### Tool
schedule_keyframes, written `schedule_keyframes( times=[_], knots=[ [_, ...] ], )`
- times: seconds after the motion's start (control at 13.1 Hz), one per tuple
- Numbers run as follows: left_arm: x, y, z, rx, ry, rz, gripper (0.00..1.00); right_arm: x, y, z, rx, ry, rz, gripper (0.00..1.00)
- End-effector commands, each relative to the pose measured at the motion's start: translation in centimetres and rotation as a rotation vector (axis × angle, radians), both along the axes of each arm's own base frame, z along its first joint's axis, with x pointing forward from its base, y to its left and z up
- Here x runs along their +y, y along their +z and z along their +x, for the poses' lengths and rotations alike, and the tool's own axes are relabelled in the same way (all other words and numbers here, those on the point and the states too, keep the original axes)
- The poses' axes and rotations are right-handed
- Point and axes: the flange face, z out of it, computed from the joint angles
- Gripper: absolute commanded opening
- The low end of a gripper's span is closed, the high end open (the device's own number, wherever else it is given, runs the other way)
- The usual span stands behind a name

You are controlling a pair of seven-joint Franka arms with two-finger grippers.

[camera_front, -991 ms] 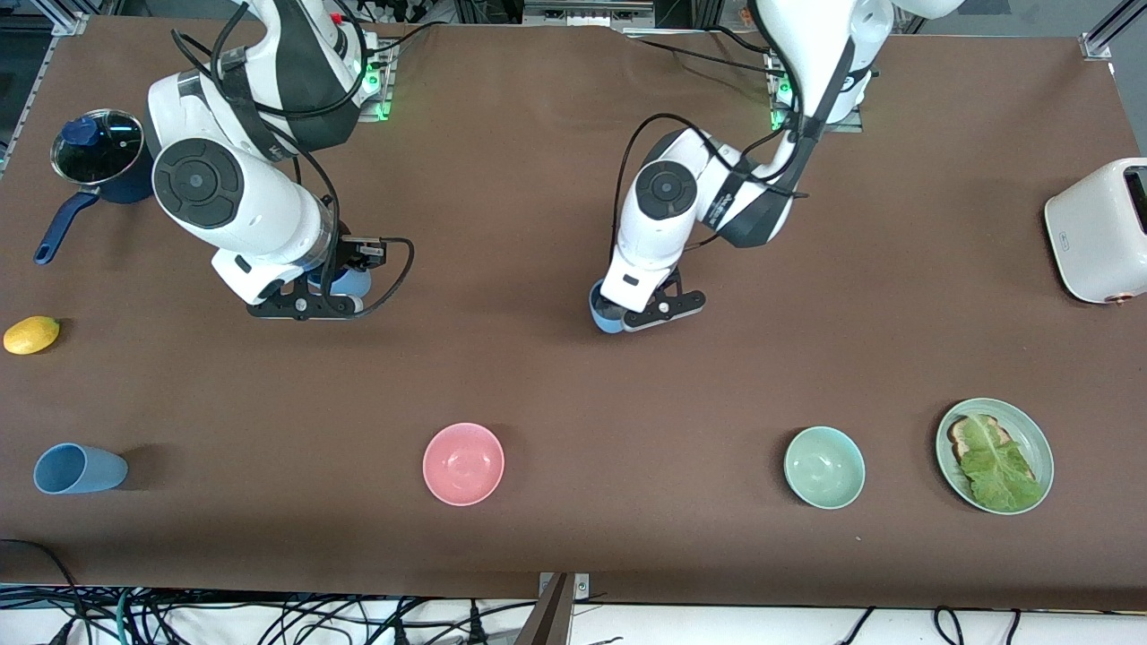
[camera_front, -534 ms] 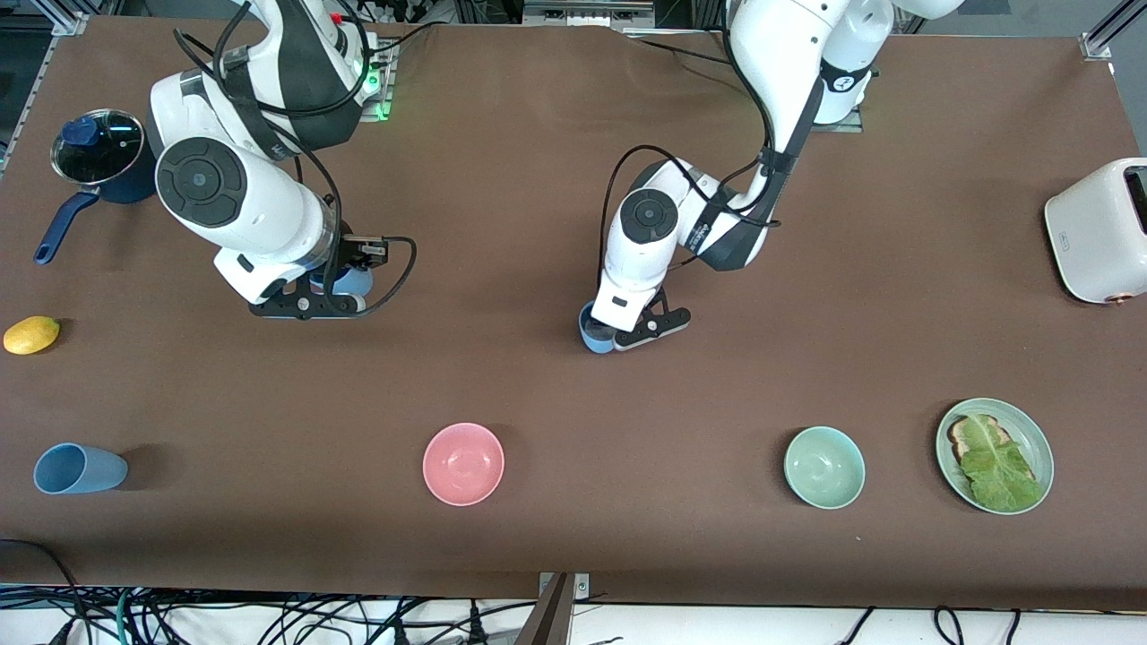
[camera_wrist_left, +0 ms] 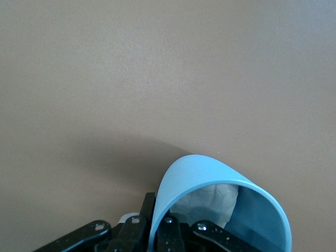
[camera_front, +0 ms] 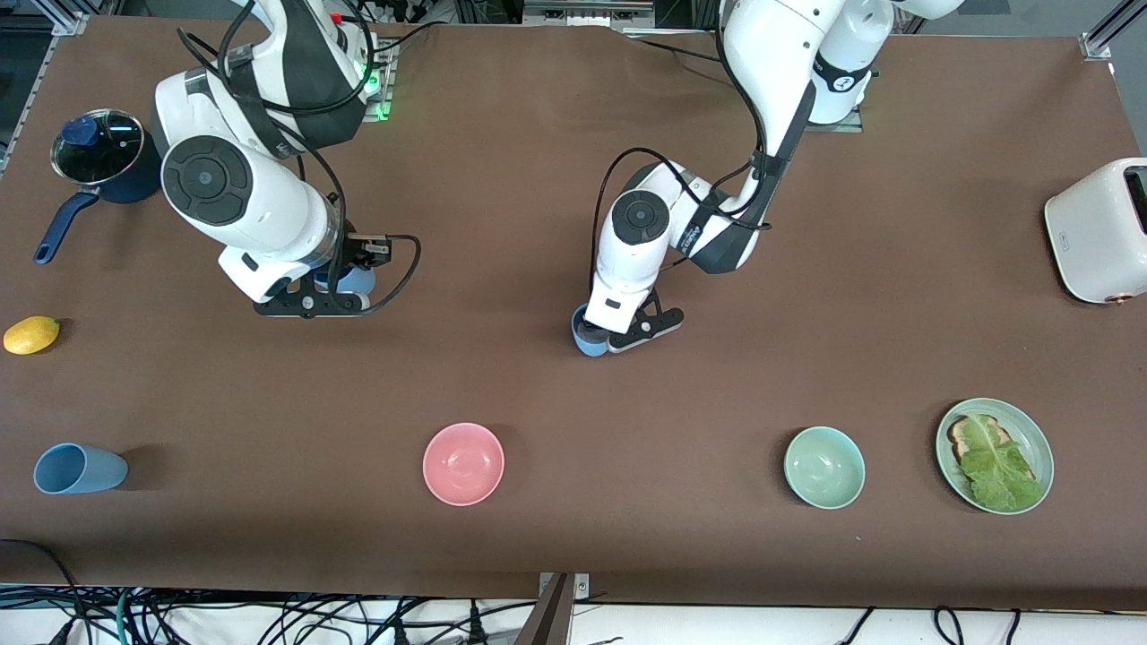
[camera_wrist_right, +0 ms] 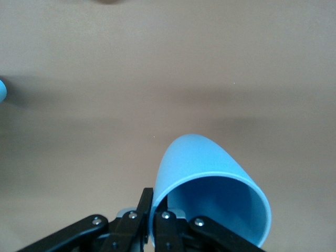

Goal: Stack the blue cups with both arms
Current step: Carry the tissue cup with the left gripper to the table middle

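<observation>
Cups sit unstacked so far, I judge. Lower left of the front frame, a spare cup (camera_front: 79, 468) lies on the counter (camera_front: 538, 385). Upper left, my right pincer (camera_front: 333, 291) is clamped on a cup (camera_front: 351, 281); mid-frame, the left pincer (camera_front: 602, 336) grips another cup (camera_front: 587, 341). Stacking remains.
</observation>
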Motion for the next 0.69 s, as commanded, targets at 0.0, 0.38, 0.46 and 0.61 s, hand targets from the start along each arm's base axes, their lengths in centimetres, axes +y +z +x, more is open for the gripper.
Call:
schedule_keyframes(
  times=[0.0, 0.38, 0.46, 0.61],
  knots=[
    [-0.2, 0.2, 0.6, 0.008, 0.036, -0.025, 0.07, 0.9, 0.5, -0.1, 0.007, -0.026, 0.001, 0.00],
    [-0.1, 0.9, 1.1, -0.014, 0.040, -0.041, 0.33, 1.5, 0.5, -0.2, 0.005, -0.024, 0.002, 0.00],
    [0.0, 1.3, 1.2, -0.018, 0.038, -0.043, 0.38, 2.1, 0.3, -0.4, 0.000, -0.037, -0.001, 0.00],
    [0.0, 2.4, 1.2, -0.018, 0.043, -0.048, 0.54, 4.3, 0.2, 0.1, -0.012, -0.063, -0.002, 0.00]
  ],
)
